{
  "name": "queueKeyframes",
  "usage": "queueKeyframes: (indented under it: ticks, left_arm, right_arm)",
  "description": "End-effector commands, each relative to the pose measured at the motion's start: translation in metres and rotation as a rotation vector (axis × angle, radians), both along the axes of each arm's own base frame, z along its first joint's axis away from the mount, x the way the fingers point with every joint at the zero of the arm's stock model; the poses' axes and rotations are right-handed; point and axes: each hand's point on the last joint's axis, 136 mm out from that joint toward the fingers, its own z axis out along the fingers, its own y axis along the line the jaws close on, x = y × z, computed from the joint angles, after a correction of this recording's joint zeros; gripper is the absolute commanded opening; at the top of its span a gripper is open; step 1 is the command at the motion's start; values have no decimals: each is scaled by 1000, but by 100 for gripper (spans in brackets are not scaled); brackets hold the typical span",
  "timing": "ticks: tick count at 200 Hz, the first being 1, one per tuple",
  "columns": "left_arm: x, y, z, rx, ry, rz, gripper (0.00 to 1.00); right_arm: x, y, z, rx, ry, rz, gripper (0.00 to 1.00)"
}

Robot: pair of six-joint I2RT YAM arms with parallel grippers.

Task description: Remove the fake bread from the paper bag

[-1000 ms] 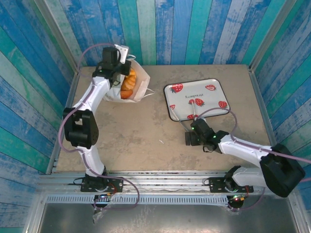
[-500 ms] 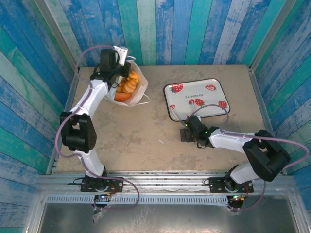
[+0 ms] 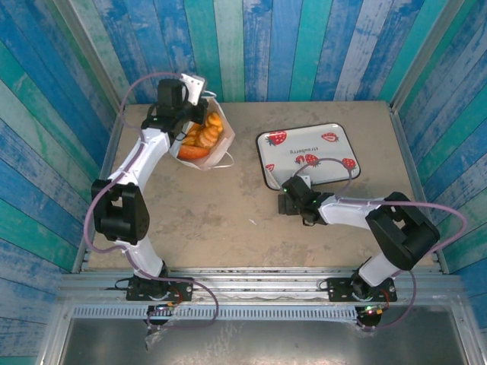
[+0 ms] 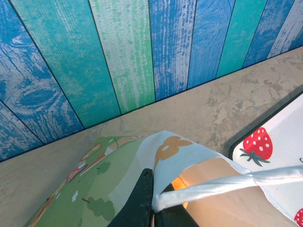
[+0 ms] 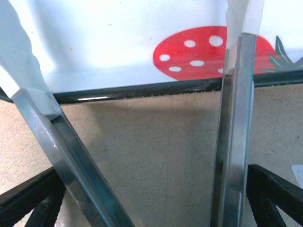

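paper bag (image 3: 199,144): white, mouth open, tilted, upper left of frame | fake bread (image 3: 202,135): glossy orange-brown pastries, heaped inside bag, showing through mouth

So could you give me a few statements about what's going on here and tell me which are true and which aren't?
1. The left gripper is shut on the paper bag. True: its fingers pinch the bag's rim by a handle.
2. The paper bag is empty. False: orange fake bread sits inside it.
3. The right gripper has metal tongs between its open fingers. True.
4. A pastry lies on the strawberry tray. False: the tray holds no bread.
5. The tongs' tips reach over the tray's near edge. True.
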Motion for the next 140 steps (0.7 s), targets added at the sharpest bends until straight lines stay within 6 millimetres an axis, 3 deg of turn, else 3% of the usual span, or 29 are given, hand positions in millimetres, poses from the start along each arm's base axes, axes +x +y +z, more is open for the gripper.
queueKeyframes:
  ticks: [1,36,103,140]
  left_arm:
    - [-19,-2,78,-41,-197,-22,0]
    - [-20,0,82,-46,-211,-9,0]
    - [-24,3,83,-57,-223,4,0]
    - [-25,3,81,-62,-220,3,1]
  right_arm:
    - [-14,-9,-20,-31,81,-13,100]
    - [-17,-8,-21,-26,89,3,92]
    - [-19,-5,-18,-30,96,45,46]
    - [-17,-3,-13,-25,95,56,27]
